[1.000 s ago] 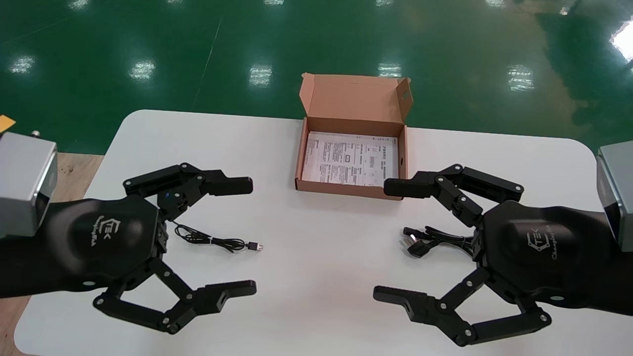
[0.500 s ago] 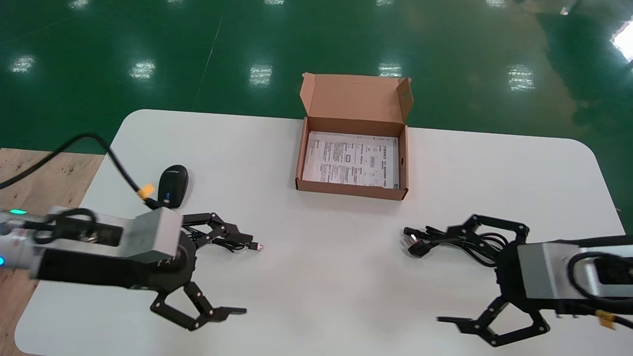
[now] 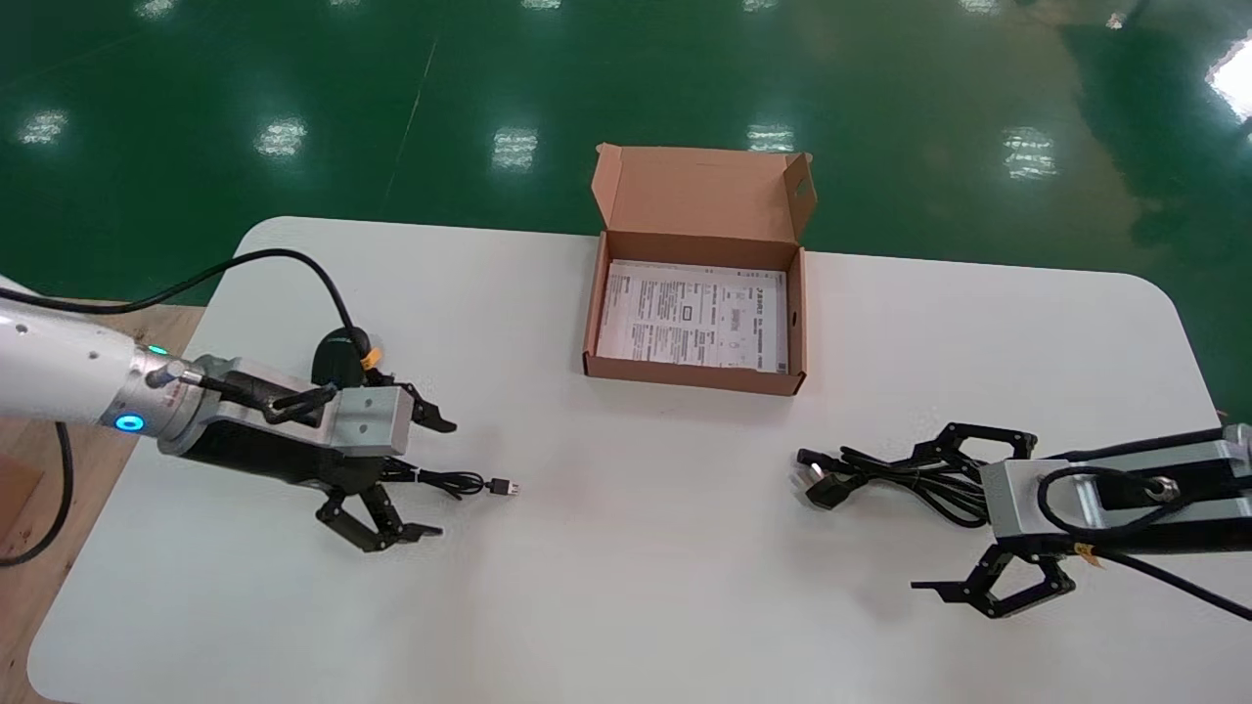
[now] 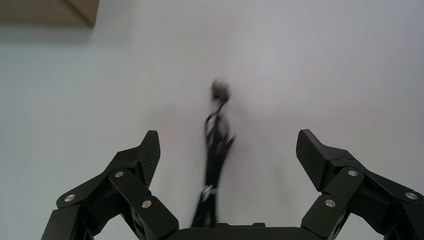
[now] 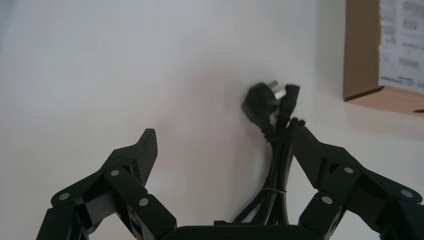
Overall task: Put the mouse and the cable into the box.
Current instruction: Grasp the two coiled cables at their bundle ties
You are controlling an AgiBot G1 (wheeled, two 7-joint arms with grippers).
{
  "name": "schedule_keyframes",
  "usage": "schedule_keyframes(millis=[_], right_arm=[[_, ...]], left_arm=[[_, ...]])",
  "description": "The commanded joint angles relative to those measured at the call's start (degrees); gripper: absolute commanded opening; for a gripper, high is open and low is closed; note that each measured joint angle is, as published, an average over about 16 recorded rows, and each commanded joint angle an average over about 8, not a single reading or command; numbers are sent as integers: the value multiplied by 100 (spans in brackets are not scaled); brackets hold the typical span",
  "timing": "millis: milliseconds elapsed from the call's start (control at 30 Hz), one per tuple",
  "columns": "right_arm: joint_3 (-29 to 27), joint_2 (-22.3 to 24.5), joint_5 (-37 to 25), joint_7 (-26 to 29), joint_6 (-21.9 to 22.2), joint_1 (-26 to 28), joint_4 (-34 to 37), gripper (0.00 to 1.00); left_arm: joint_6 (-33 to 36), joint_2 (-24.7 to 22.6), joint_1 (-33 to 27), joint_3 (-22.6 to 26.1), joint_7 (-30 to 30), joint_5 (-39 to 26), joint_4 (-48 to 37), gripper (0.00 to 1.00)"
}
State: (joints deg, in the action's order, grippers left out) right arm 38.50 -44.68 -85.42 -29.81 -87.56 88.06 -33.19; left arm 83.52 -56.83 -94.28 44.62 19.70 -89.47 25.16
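Writing: the only print I can see is on the paper sheet (image 3: 694,315) lying flat in the box (image 3: 685,375). It's way too small for me to read.
Left arm: reaches in low over the table (image 3: 626,587) from my left side, with my left gripper (image 3: 440,479) right over the thin cable (image 3: 460,481).
Left fingers: spread wide, one on each side of the thin cable, pinching nothing.
Right arm: comes in low from my right, right gripper (image 3: 921,518) at the power cord (image 3: 861,474).
Right fingers: also spread wide; one fingertip (image 5: 305,142) is still above the cord bundle.
Mouse (image 3: 337,354): black and rounded, on the table just behind my left wrist and half hidden by it.
Box: plain brown cardboard, lid flap standing up, at the far middle of the table, well apart from both cables.
Power cord: thick, black, bundled, with the plug end pointing toward the table's middle.
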Motion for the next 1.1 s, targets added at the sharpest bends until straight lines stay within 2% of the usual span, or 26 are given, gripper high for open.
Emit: schedule_keyframes(millis=[33,300,467,500,533,733,767,800,1100], right_arm=[[95,-185,-131,-292,17,159,447,100],[206,-704,-504,-985,957,502,1630,100],[231,-880,-583,-1215,1248,594,2043,100],[238,-908,-597,-1253,1280,610,2117,94],[244,-934,-610,-1284,1305,624,2187,82],[272,-1020,-663,-1361,1379,674,2406,7],[272,-1019,-662,-1358,1377,673,2401,0],[271,-1015,-659,-1354,1374,672,2389,0],[257,-977,-632,-1325,1338,647,2291,0]], left_arm=[[-138,-172,-155,85,274,-189,-418,100],[-530,-494,-389,203,997,-431,-1444,100],[-664,-609,-437,208,1245,-446,-1816,100],[-685,-630,-448,209,1279,-452,-1883,99],[-703,-649,-458,210,1307,-455,-1943,88],[-757,-708,-503,211,1370,-466,-2131,13],[-757,-706,-502,209,1368,-461,-2125,2],[-754,-704,-501,208,1366,-457,-2115,0],[-727,-677,-478,203,1344,-446,-2027,0]])
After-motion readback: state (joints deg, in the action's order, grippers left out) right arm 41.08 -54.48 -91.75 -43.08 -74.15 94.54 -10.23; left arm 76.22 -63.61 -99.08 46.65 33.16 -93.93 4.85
